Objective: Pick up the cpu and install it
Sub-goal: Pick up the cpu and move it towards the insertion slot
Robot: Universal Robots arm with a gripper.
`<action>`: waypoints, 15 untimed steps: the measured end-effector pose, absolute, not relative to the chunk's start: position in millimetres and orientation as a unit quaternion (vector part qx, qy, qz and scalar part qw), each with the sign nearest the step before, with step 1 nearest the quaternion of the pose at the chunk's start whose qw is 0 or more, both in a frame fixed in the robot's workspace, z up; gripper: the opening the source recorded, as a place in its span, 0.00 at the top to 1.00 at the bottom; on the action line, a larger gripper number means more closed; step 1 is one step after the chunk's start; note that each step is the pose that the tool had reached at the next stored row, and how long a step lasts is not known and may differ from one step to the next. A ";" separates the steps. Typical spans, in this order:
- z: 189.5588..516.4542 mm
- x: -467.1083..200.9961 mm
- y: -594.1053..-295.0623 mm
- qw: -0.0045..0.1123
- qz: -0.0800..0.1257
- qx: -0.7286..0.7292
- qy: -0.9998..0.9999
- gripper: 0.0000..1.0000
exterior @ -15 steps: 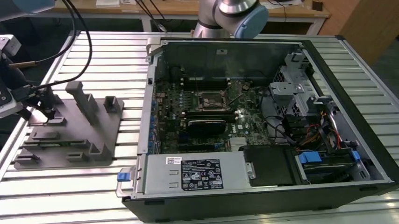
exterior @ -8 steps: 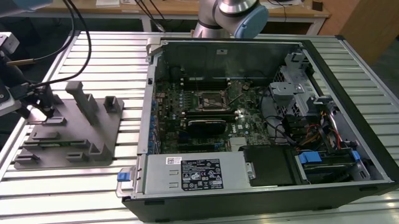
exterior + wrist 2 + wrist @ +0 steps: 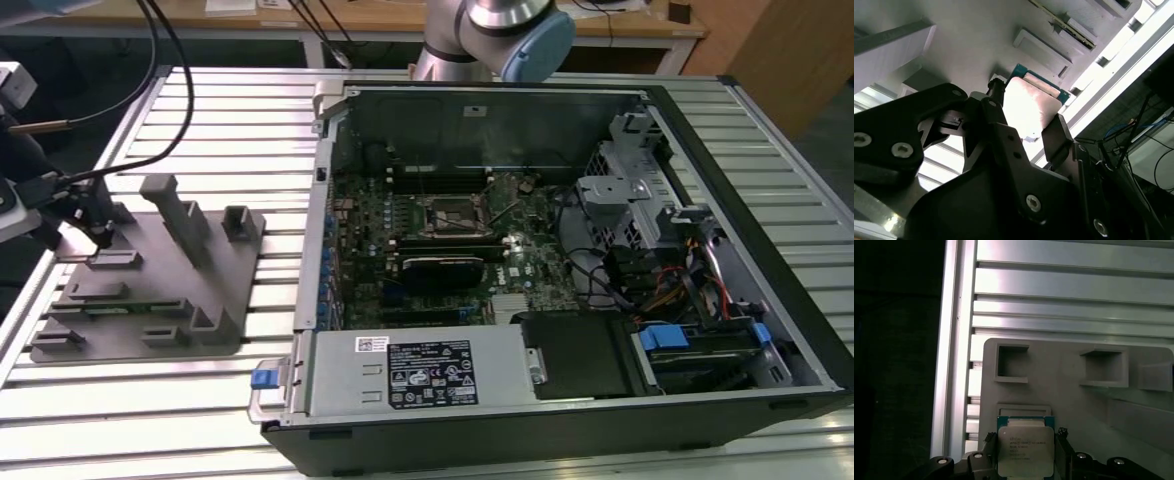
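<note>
The cpu [image 3: 1026, 452], a flat square chip with a shiny silver top and a thin green rim, sits between my gripper's [image 3: 1025, 439] two dark fingers, which press on its opposite edges. In the second wrist view the cpu [image 3: 1031, 105] glares bright between the same fingers [image 3: 1056, 135], just above the grey tray [image 3: 979, 35]. In the exterior view my gripper [image 3: 96, 228] hangs over the far left corner of the grey tray [image 3: 147, 300]. The black square socket [image 3: 454, 213] lies on the motherboard inside the open computer case [image 3: 747, 300], well to the exterior view's right of my gripper.
The tray carries upright posts [image 3: 174, 215] and several shallow recesses [image 3: 1011, 362]. Everything rests on a ribbed aluminium table [image 3: 240, 130]. Cables [image 3: 160, 80] hang at the exterior view's left. The case holds a power supply [image 3: 420, 370] and drive bays [image 3: 694, 345].
</note>
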State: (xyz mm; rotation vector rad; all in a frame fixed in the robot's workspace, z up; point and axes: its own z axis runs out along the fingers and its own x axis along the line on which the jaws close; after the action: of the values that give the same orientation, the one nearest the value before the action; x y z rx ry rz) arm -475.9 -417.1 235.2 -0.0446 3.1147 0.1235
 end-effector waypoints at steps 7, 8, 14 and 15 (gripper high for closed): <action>241.0 -475.9 -417.1 0.012 0.043 -0.014 0.999 0.45; 242.0 -475.9 -417.1 0.012 0.043 -0.014 0.999 0.45; 247.9 -475.9 -417.1 0.012 0.045 -0.014 0.999 0.45; 248.9 -475.9 -417.1 0.012 0.046 -0.014 0.999 0.45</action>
State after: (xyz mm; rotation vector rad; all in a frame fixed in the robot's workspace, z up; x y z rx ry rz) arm -475.9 -417.1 248.9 -0.0443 3.1136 0.1426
